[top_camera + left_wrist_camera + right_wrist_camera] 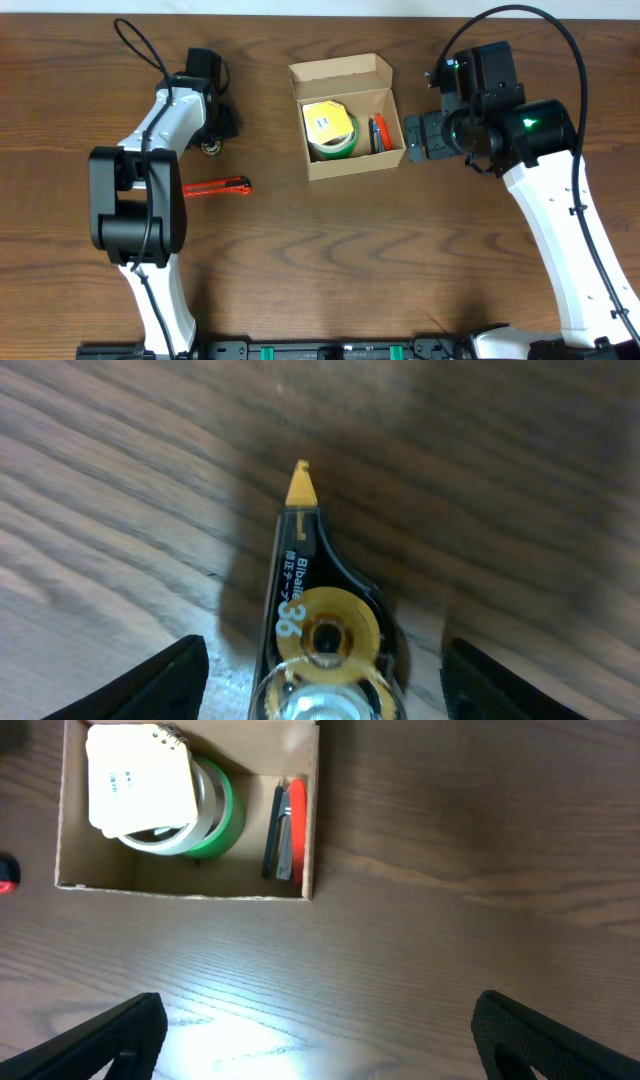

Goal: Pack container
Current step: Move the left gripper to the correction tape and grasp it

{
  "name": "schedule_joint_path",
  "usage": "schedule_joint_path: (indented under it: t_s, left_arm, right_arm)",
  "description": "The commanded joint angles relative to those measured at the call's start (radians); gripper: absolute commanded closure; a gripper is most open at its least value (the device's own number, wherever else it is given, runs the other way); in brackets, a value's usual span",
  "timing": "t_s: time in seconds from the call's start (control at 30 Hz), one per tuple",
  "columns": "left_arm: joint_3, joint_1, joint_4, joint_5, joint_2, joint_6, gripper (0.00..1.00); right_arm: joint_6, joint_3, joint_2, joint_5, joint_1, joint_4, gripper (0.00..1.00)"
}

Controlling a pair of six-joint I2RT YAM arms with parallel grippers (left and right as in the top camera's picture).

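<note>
The container [298,101] is an open tan cardboard box at the table's middle back, its flap lid folded back. It holds a green tape roll [337,143] with a yellow-white pad on top and a red-and-blue tool [378,133] on edge; it also shows in the right wrist view [312,830]. My left gripper [322,680] is open, low over a black-and-yellow correction tape dispenser [310,600] that lies between its fingers; the dispenser shows in the overhead view [210,148]. My right gripper [315,1030] is open and empty over bare table, right of the box.
A red utility knife [215,187] lies on the wooden table in front of the left gripper, left of the box. A red thing [6,872] shows at the left edge of the right wrist view.
</note>
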Motion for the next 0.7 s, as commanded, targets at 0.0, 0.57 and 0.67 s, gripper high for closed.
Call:
schedule_joint_path:
  t_s: [0.0,0.57,0.67]
  left_arm:
    - [-0.005,0.001,0.005,0.007,0.021,0.019,0.26]
    - [-0.006,0.001,0.000,0.051,0.026,0.018,0.81]
    - [-0.002,0.000,-0.005,0.075,-0.022,0.018,0.87]
  right_arm:
    - [-0.009,-0.001,-0.018,0.010,-0.004,0.000,0.01]
    - [-0.009,-0.001,-0.018,0.010,-0.004,0.000,0.01]
    - [-0.009,-0.001,-0.018,0.010,-0.004,0.000,0.01]
